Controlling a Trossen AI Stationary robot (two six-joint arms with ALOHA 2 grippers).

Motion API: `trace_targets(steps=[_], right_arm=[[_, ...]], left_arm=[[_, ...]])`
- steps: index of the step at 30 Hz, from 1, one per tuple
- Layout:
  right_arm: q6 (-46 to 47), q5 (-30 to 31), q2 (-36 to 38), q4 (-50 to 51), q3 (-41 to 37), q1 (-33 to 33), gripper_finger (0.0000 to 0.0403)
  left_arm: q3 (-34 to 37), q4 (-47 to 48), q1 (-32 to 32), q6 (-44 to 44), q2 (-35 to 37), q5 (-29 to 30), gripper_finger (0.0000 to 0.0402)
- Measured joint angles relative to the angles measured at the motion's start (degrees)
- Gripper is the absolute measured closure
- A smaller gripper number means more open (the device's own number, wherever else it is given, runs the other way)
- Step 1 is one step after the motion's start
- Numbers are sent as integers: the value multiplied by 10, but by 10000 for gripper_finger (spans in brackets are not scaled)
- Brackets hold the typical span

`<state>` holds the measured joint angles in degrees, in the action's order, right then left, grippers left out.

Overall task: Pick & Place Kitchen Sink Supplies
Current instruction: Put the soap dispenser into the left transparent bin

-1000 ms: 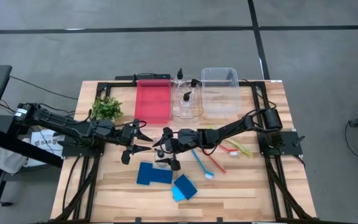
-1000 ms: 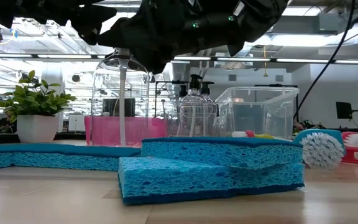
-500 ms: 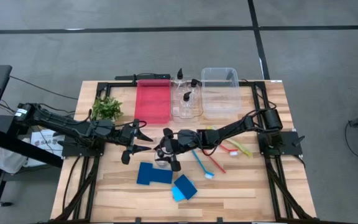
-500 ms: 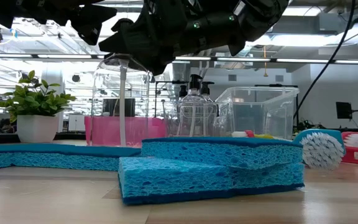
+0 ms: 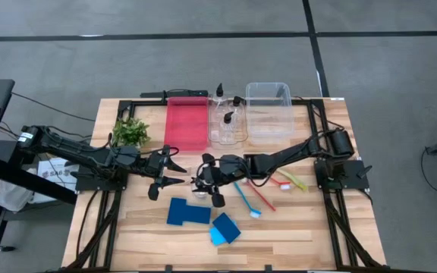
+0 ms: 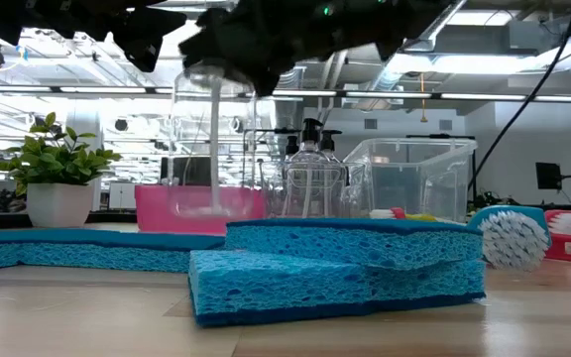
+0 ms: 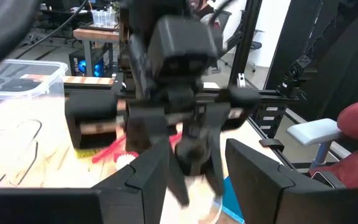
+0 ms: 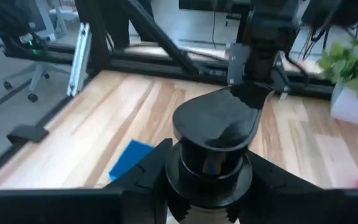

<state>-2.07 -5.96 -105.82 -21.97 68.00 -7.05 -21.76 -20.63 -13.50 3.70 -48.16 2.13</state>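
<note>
We see the right gripper [image 5: 205,184] over mid-table, its fingers clamped around the black pump top of a clear bottle [image 6: 213,139]. The low view shows that bottle off the wood, its top lost behind dark arm parts. From above the bottle is almost wholly covered by the gripper. The left gripper [image 5: 174,171] hangs just beside it, jaws apart, holding nothing. The dark blue sponge [image 5: 188,211] and light blue sponge [image 5: 224,228] lie nearer the front edge. The brushes [image 5: 255,193] lie under the right arm, partly hidden. More bottles [image 5: 227,121] stand by the red bin [image 5: 185,123]
</note>
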Motion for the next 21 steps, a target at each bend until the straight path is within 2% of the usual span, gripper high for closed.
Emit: trace_targets(steps=[4,7,11,18,21], right_arm=[[-7,0,40,42,0,1,243],[-25,0,76,76,0,2,247],[-40,0,123,123,0,8,286],[-41,-2,163,179,0,25,386],[-39,-2,163,197,0,27,395]], left_arm=[[0,0,0,0,0,0,241],[0,0,0,0,0,0,241],[0,0,0,0,0,0,241],[0,0,0,0,0,0,241],[0,0,0,0,0,0,241]])
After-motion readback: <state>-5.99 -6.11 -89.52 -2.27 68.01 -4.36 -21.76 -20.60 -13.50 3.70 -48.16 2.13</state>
